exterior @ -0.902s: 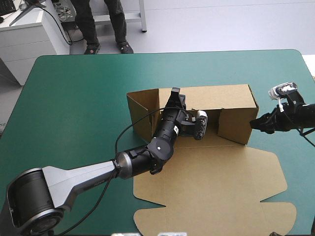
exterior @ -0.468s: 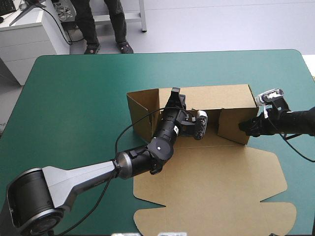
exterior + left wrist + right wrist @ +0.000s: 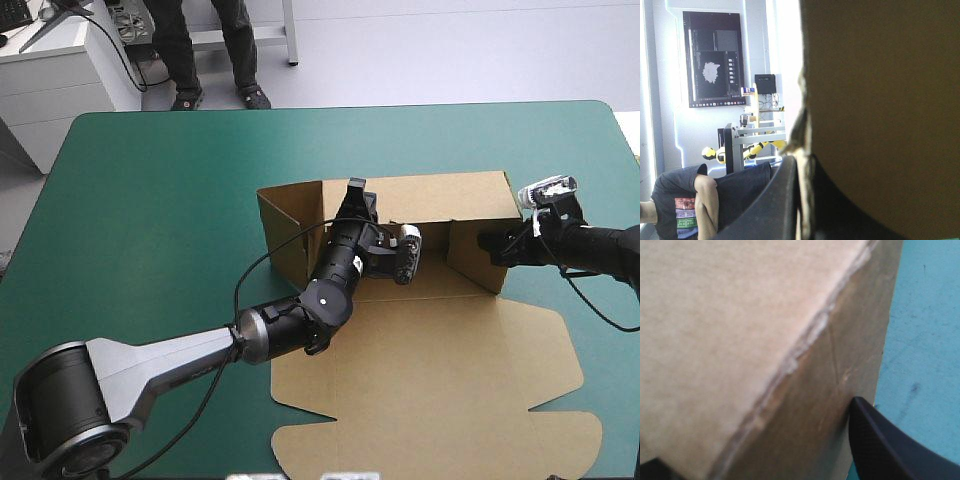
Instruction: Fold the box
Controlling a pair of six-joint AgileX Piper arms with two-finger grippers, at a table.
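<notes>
The box [image 3: 430, 390] sits right of centre on the teal-green bench [image 3: 150, 200], half formed: its back wall and both end walls stand up, while the broad lid panel lies flat toward the bench's near edge. The left hand [image 3: 356, 192] reaches in over the flat board from the near left and is at the top of the back wall, near that wall's left end. In its wrist view its two black fingers [image 3: 780, 200] are all but closed, with the wall's edge pinched between them (the board rises from the pinch as one dark brown sheet), so it grips the box. The right hand [image 3: 488, 244] comes in from the bench's right side and is at the right end wall, near its top. In its wrist view brown board fills nearly everything. One black finger [image 3: 875, 440] shows beside the wall's darker face with the bench behind it, and the other is only a dark tip at the opposite corner. This hand is open, its fingers well apart with the wall's cut edge between them.
</notes>
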